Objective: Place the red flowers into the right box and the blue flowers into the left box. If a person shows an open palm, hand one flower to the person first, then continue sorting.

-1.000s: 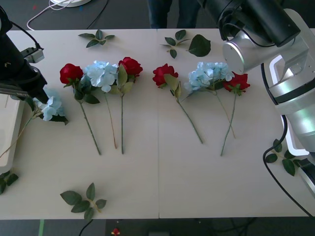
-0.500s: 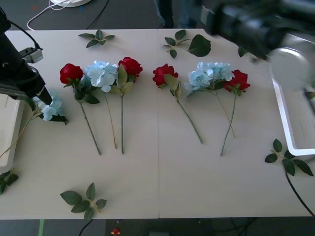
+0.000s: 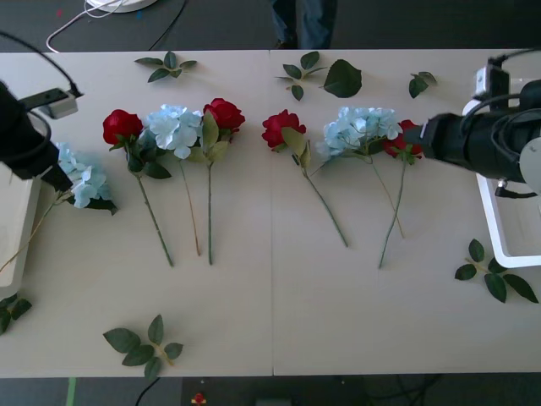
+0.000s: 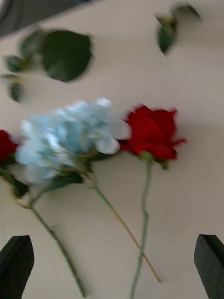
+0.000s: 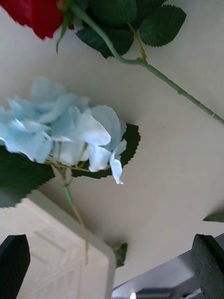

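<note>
Red flowers (image 3: 122, 125) (image 3: 224, 112) (image 3: 281, 127) and blue flowers (image 3: 173, 127) (image 3: 359, 127) lie in a row across the table. My right gripper (image 3: 416, 139) hovers open over the rightmost red flower (image 4: 151, 131), which lies beside a blue flower (image 4: 70, 135). Another blue flower (image 3: 82, 180) lies at the table's left edge, its stem reaching over the left box (image 3: 15, 222). My left gripper (image 3: 53, 175) is open just left of that bloom (image 5: 65, 126), above the box corner (image 5: 51, 252). The right box (image 3: 505, 222) stands at the far right.
Loose leaf sprigs lie at the back (image 3: 167, 66) (image 3: 325, 76) (image 3: 420, 83), at the front left (image 3: 145, 342) and by the right box (image 3: 494, 275). A white cable (image 3: 93, 13) lies behind the table. A person's legs (image 3: 304, 21) show at the far edge.
My right arm swung down from high up to low over the rightmost red flower. My left gripper drew back to the left, off the blue flower's bloom.
</note>
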Motion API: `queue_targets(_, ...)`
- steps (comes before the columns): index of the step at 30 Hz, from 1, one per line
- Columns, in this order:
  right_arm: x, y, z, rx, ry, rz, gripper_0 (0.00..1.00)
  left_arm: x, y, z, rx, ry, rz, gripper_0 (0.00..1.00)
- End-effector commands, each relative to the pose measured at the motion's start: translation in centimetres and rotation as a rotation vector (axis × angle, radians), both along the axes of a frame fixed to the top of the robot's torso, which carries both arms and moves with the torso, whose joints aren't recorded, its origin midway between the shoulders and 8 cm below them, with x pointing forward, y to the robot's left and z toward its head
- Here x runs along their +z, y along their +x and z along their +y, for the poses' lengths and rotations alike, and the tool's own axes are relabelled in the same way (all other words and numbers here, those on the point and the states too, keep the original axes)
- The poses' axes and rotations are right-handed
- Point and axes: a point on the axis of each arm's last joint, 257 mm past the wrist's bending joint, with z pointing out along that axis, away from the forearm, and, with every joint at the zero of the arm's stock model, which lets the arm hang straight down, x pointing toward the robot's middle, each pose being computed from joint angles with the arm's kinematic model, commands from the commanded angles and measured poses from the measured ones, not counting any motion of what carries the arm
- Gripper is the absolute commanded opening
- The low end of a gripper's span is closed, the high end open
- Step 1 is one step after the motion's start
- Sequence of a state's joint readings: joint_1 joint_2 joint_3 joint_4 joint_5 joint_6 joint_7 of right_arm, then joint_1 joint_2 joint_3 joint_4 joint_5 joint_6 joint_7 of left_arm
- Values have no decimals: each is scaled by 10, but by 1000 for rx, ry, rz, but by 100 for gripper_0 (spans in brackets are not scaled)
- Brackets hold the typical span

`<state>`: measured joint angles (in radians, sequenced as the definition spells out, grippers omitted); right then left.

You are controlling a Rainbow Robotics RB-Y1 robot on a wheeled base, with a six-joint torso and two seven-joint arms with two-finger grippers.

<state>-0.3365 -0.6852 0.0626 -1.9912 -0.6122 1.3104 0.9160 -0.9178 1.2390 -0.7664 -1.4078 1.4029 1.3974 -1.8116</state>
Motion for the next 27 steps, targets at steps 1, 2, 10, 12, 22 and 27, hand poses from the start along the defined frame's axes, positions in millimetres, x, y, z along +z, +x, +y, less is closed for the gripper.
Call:
queue_targets(1,-23,8,-18,-109,38,87,100,11,-11,32,-26,-8,-60,100)
queue_targets(2,-29,11,-21,-130,40,107,100,8,-16,32,-27,-18,-63,100)
queue_targets(10,-58,34,-44,-206,4,187,100,-20,-33,35,-30,-74,-127,100)
queue_targets(12,-64,37,-47,-210,-37,192,100,-29,-29,37,-32,-71,-160,100)
queue_targets(22,-85,62,-34,-192,-130,215,100,-80,-7,63,-18,10,-249,100)
queue_targets(27,-91,79,-14,-158,-117,195,100,-98,12,73,-9,40,-331,100)
